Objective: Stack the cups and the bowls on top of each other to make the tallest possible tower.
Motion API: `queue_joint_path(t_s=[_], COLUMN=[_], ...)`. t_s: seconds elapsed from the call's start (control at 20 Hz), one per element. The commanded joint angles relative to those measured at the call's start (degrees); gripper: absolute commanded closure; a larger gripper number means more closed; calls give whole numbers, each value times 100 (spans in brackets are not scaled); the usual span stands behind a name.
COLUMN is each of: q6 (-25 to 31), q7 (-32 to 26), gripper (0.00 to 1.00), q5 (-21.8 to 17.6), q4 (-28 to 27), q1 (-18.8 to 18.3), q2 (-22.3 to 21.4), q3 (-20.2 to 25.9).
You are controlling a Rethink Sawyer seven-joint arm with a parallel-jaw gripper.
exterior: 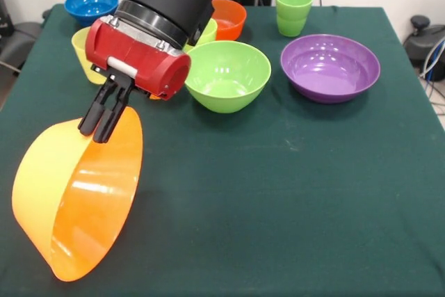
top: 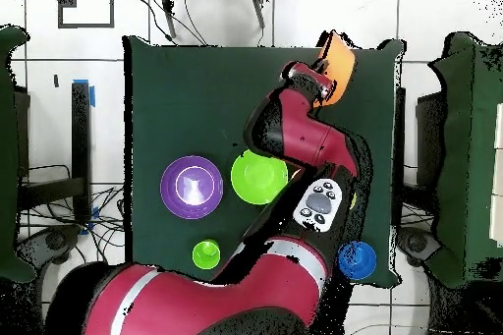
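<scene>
My gripper (exterior: pixel 103 124) is clamped on the rim of the very large translucent orange plastic bowl (exterior: pixel 76 199), holding it tipped on edge, mouth sideways. Landmark: that bowl. It sits at the table corner (top: pixel 393 48), close to the edge, little slack there. No tower yet, nothing stacked on it. Left to place: medium lime green bowl (exterior: pixel 227 74) just beyond it, wide purple bowl (exterior: pixel 330 67) further across, small blue bowl (exterior: pixel 91 5) and lime green cups (exterior: pixel 293 10) at the far side. The dark green cloth (exterior: pixel 278 193) beside the bowl is open room.

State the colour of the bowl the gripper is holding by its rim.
Translucent orange: the large bowl, tilted on its side, pinched by the gripper. Front view shows it best.
</scene>
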Motion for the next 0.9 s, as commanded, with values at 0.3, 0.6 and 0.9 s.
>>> queue_joint_path(t_s=[0.3,0.6,0.9], q6=[1191,1211,1288], q7=[533,542,609], gripper=[100,100,100], q5=[-476,-460,-375], q4=[917,988,1094], q1=[-100,-155,-214], q2=[610,573,507], q3=[1529,1638,1778])
